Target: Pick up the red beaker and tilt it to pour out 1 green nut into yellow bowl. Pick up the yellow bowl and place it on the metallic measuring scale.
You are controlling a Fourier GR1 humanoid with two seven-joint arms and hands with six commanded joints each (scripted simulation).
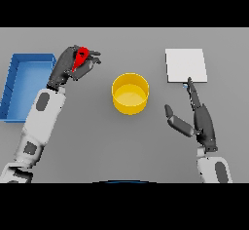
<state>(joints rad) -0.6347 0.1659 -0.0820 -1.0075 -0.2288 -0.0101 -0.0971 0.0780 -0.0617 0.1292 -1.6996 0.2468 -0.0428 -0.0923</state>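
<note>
My left hand [68,67] is at the upper left with its fingers curled round the red beaker [80,58], which is held off the table and tilted. The yellow bowl [130,93] stands upright at the middle of the table, to the right of the beaker. I cannot see a green nut inside it. The metallic measuring scale [186,65], a pale square plate, lies at the upper right. My right hand [202,122] is open to the right of the bowl, fingers straight and pointing toward the scale's near edge, thumb spread toward the bowl.
A blue rectangular bin [14,90] lies at the far left, beside my left forearm. Grey table [121,146] surrounds the bowl.
</note>
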